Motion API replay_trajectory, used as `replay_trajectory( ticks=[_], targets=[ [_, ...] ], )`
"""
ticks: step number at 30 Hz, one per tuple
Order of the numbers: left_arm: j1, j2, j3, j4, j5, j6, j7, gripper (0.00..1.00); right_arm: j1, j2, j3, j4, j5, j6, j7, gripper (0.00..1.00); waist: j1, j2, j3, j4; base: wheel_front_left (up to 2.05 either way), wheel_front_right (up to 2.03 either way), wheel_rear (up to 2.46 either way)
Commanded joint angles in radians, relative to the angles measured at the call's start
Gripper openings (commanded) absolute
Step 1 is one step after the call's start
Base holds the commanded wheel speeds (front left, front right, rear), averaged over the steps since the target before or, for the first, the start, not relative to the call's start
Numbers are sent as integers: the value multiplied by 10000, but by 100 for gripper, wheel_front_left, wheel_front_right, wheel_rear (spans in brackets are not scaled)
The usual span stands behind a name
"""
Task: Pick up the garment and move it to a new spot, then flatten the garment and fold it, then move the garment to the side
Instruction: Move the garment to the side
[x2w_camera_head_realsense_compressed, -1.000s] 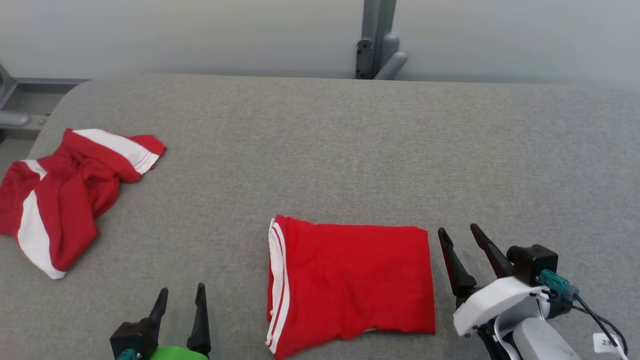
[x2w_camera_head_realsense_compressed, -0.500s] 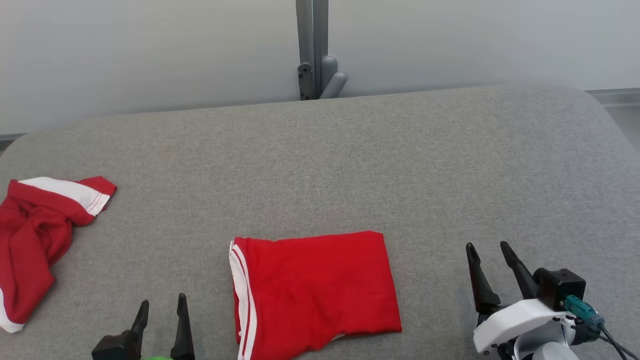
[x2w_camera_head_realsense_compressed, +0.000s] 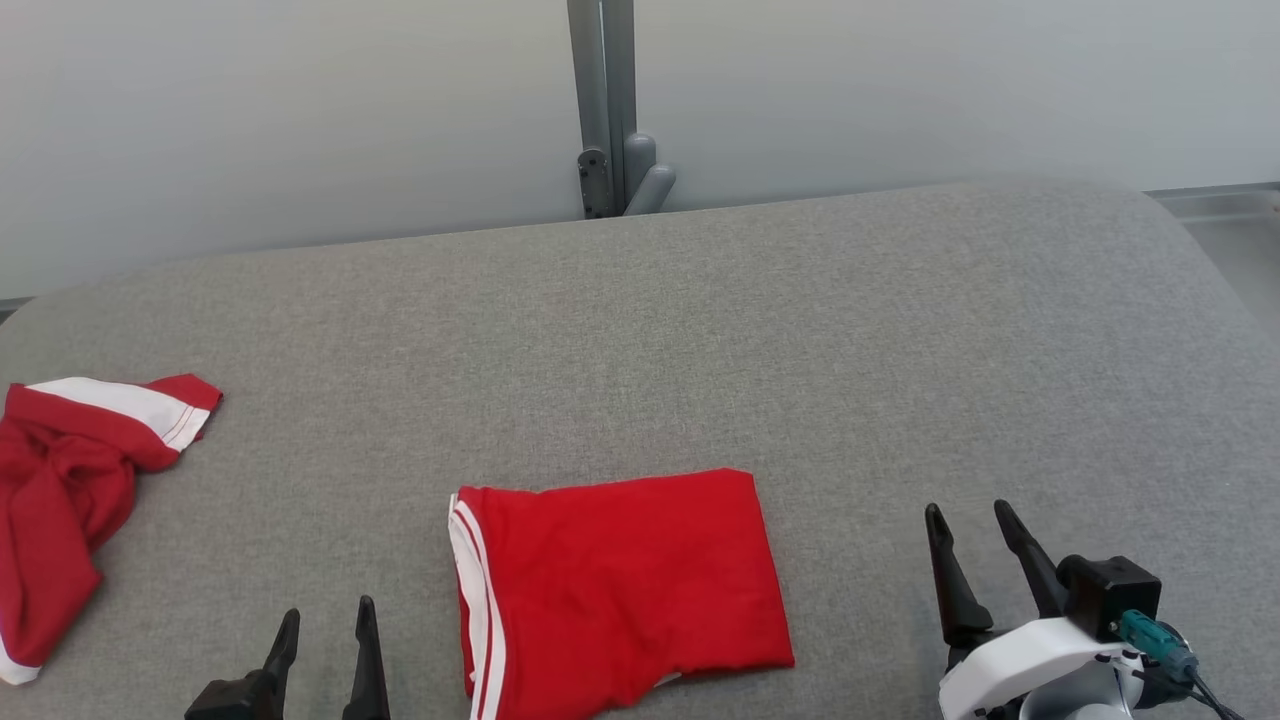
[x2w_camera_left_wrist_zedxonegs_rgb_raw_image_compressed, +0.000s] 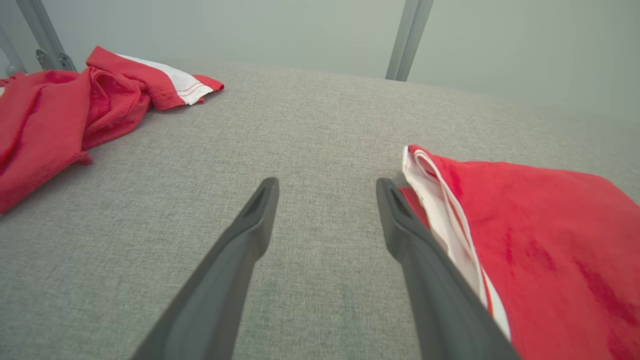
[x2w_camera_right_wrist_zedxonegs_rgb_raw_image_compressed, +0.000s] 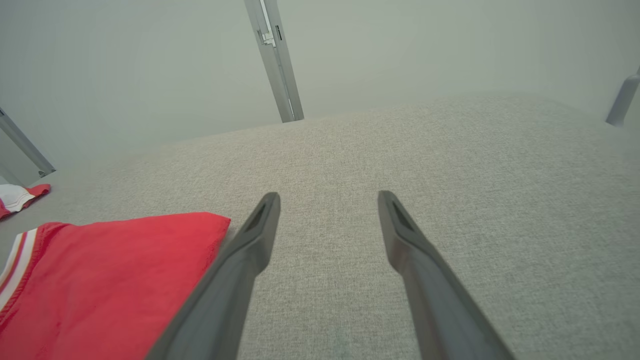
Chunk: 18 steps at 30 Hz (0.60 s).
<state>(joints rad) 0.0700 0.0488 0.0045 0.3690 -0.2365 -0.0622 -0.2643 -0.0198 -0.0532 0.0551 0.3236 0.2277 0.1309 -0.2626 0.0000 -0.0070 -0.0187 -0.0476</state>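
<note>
A folded garment (x2w_camera_head_realsense_compressed: 620, 590) lies on the counter (x2w_camera_head_realsense_compressed: 700, 330) between the left hand (x2w_camera_head_realsense_compressed: 329, 609) and right hand (x2w_camera_head_realsense_compressed: 967, 508), both spread and empty; a crumpled cloth (x2w_camera_head_realsense_compressed: 60, 500) lies far left.

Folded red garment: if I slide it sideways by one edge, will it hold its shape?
Probably not: the folded red garment looks thin and floppy, so its layers may unfold. The grey cloth tabletop looks rough, so a push likely bunches it.

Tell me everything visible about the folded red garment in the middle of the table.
The folded garment is red, knit-looking cloth with white stripes along its left edge. It lies flat as a rough rectangle, slightly wrinkled, near the front of the grey fabric-covered table. Only the table touches it; the left gripper and right gripper sit open on either side, apart from it.
</note>
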Motion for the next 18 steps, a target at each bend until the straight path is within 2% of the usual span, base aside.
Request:
replay_trajectory(
  ticks=[1, 6, 7, 8, 11, 18],
  targets=[
    [36, 33, -40, -10, -3, -42, 2, 100, 125, -17, 56, -13, -20, -3, -24, 100, 0, 70, 75, 72, 0, 0, 0],
    [-117, 35, -381, 39, -51, -73, 2, 100, -177, 7, 867, 456, 500, -3, -26, 100, 0, 70, 363, 465, 0, 0, 0],
    [-239, 33, -544, 48, -40, -81, 2, 100, -447, -8, 1334, 737, 843, -3, -26, 100, 0, 70, 579, 718, 0, 0, 0],
    [-239, 33, -544, 48, -40, -81, 2, 100, -447, -8, 1334, 737, 843, -3, -26, 100, 0, 70, 579, 718, 0, 0, 0],
    [-472, 37, -741, 94, 6, -79, 2, 100, -1026, -5, 1932, 1364, 1334, -3, -26, 100, 0, 70, 997, 1312, 0, 0, 0],
    [-706, 33, -820, 85, 110, -50, 2, 100, -1872, -9, 2111, 2678, 1945, -4, -24, 100, 0, 70, 1351, 2167, 0, 0, 0]
  ],
)
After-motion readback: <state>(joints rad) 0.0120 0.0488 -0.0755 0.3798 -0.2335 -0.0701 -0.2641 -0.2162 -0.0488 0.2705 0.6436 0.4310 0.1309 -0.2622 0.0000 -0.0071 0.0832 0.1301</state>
